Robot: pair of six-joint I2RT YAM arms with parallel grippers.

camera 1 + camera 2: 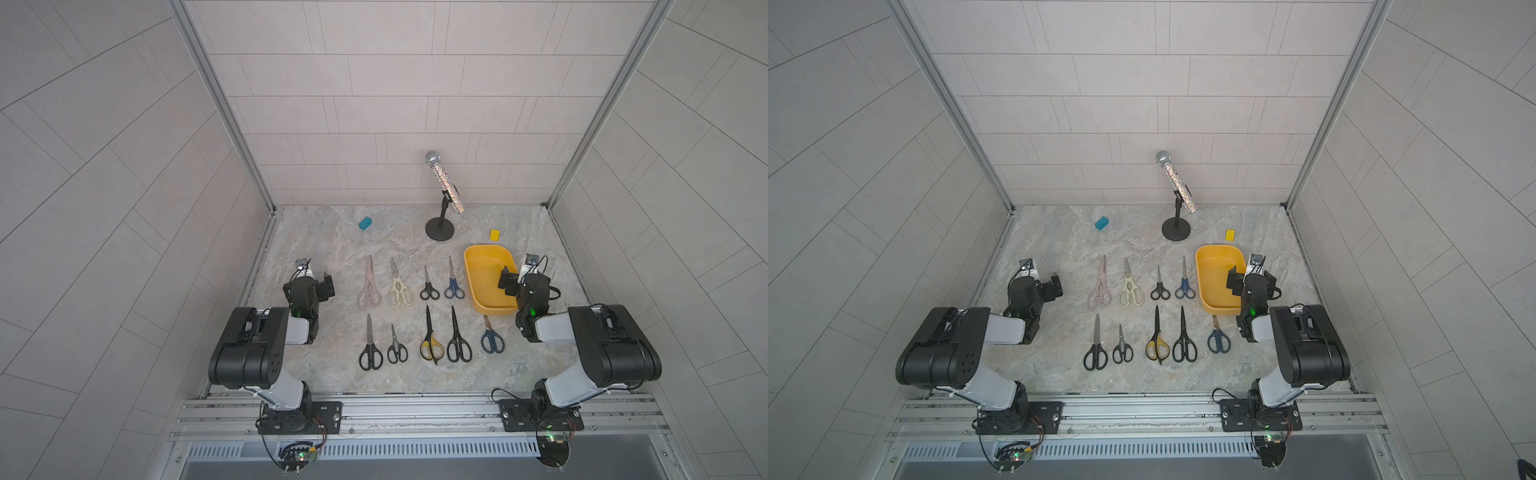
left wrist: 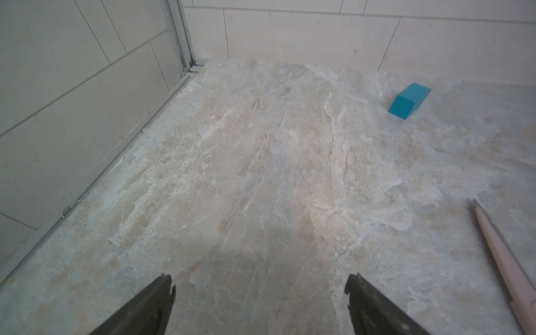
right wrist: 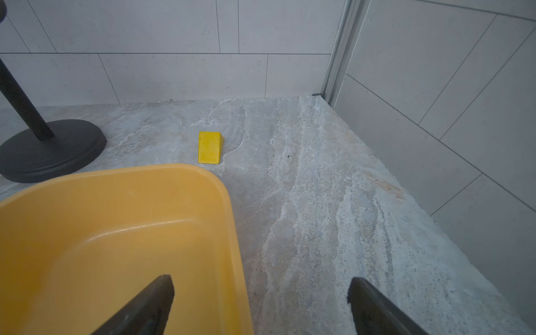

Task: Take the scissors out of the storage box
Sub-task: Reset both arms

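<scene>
Several scissors lie in two rows on the marble table, all outside the storage box (image 1: pixel 484 270). The far row runs from a pink pair (image 1: pixel 369 286) to a small blue pair (image 1: pixel 453 283). The near row runs from a black pair (image 1: pixel 370 345) to a blue pair (image 1: pixel 492 337), whose tip lies close to the box's near wall. The mustard-yellow box (image 3: pixel 116 232) shows nothing inside. My right gripper (image 3: pixel 261 287) hangs open, empty, astride the box's right rim (image 1: pixel 508 282). My left gripper (image 2: pixel 259 285) is open over bare table, left of the pink pair (image 2: pixel 504 261).
A microphone on a black stand (image 1: pixel 439 229) rises behind the rows, just left of the box. A teal block (image 1: pixel 365 223) lies at the back left and a small yellow block (image 3: pixel 209 148) behind the box. Tiled walls close in on three sides.
</scene>
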